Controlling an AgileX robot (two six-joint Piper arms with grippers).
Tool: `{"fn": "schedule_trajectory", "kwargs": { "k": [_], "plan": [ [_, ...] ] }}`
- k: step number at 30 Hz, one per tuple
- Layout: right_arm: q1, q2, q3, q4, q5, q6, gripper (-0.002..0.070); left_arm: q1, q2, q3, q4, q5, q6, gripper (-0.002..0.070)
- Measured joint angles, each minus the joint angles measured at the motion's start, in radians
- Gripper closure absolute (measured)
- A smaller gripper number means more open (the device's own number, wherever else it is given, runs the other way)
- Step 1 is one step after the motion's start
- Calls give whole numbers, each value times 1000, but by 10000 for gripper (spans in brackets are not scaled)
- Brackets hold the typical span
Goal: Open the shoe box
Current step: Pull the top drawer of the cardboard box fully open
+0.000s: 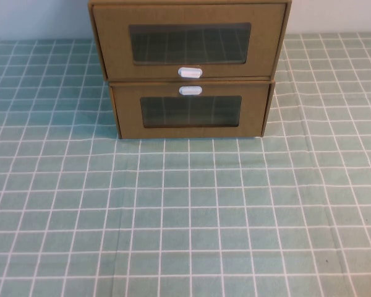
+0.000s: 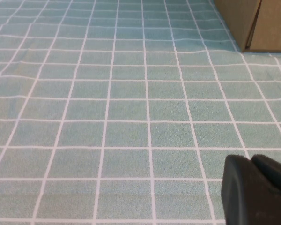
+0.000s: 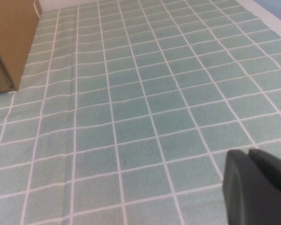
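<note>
Shoe box [image 1: 188, 43] untouched, 2 stacked. Left gripper [image 2: 251, 161] and right gripper [image 3: 248, 155], clenched empty, hover over the near cloth [image 1: 185, 216] — next, probably reach a handle [image 1: 190, 72].

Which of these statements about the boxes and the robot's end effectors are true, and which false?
1. An upper box sits on a lower box. True.
2. The upper box has a white handle. True.
3. The lower box stands open. False: both fronts look closed.
4. The right end effector grips a handle. False: it is shut, empty, above the tablecloth, away from the boxes.
5. The left end effector holds a shoe. False: it is shut, empty, above bare cloth.
</note>
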Motion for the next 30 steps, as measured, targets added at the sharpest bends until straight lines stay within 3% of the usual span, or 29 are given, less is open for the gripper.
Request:
{"fn": "schedule_trajectory", "kwargs": {
  "k": [14,18,24,30],
  "plan": [
    [0,0,0,0,-2,0,690,0,0,0,15,-3,0,679],
    [0,0,0,0,-49,0,690,0,0,0,-93,-109,-12,679],
    [95,0,0,0,-419,0,690,0,0,0,-385,-496,-29,679],
    [179,0,0,0,-917,0,690,0,0,0,-469,-741,-41,679]
  ]
}}
